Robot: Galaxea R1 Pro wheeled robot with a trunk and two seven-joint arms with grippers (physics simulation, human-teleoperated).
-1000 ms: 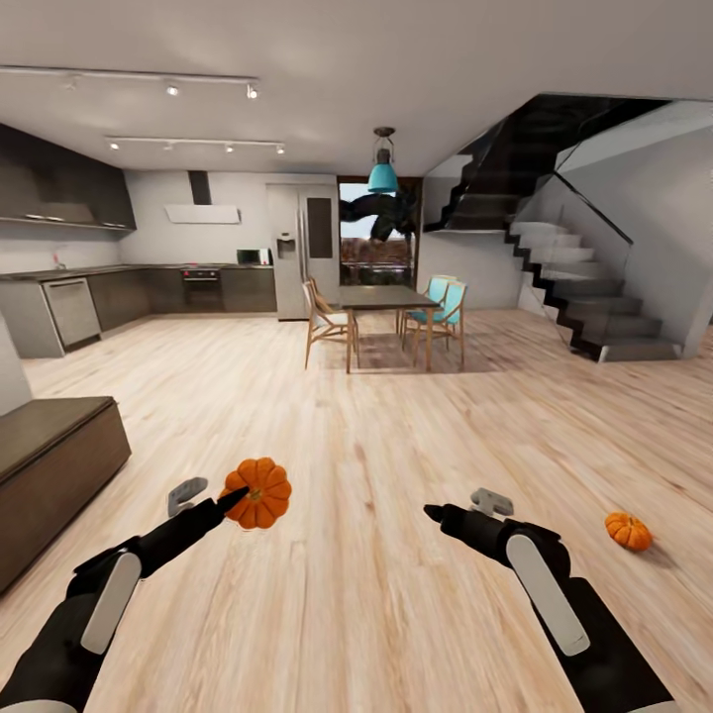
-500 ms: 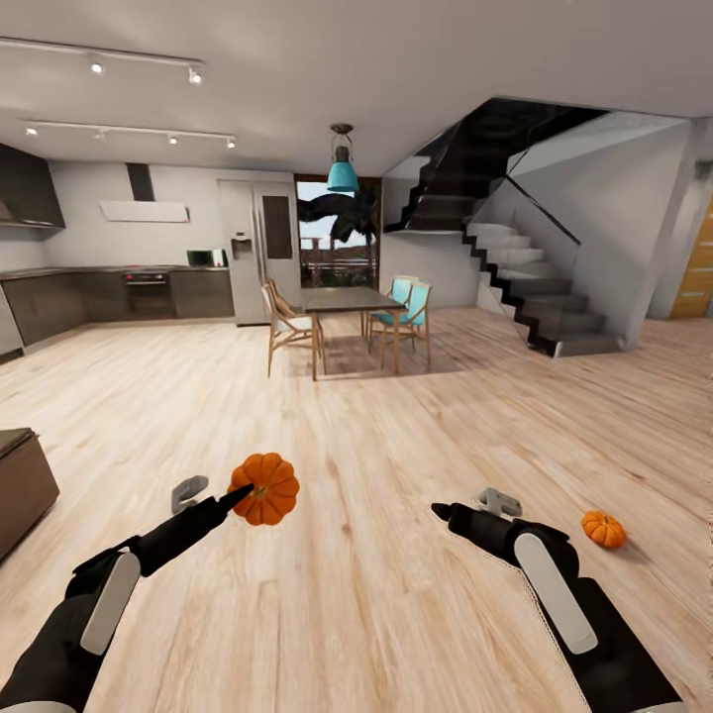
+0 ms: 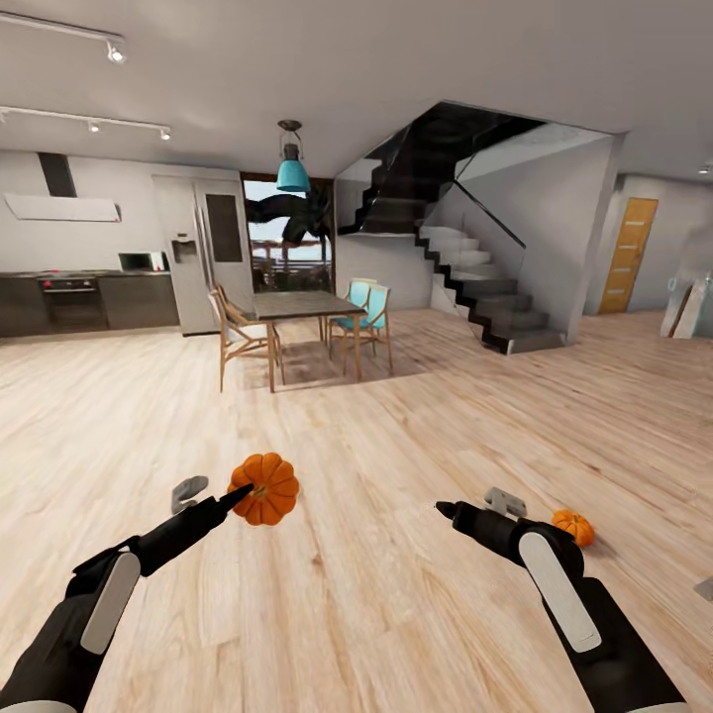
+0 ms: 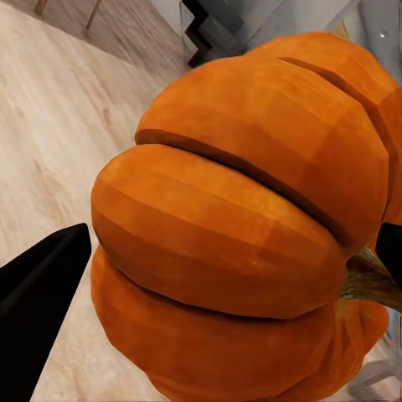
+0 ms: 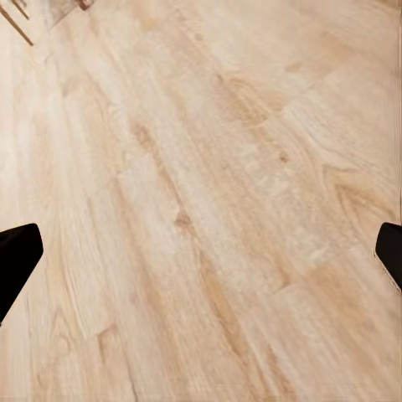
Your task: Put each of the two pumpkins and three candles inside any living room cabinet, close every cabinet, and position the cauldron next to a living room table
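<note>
Plainly, two pumpkins are in sight. One pumpkin (image 3: pixel 264 488) is clenched in the left claw (image 3: pixel 230 495), held up above the plank floor (image 3: pixel 376 594) at the near left; up close, it sits between two black fingertips (image 4: pixel 38 293), its stem toward one of them. The second pumpkin (image 3: pixel 573 527) lies on the floor at the near right, just beyond the right claw (image 3: pixel 465 510), which is released, fingers spread wide over bare planks. Far off stand one dining table (image 3: pixel 302 305), four chairs and a staircase (image 3: pixel 475 287).
</note>
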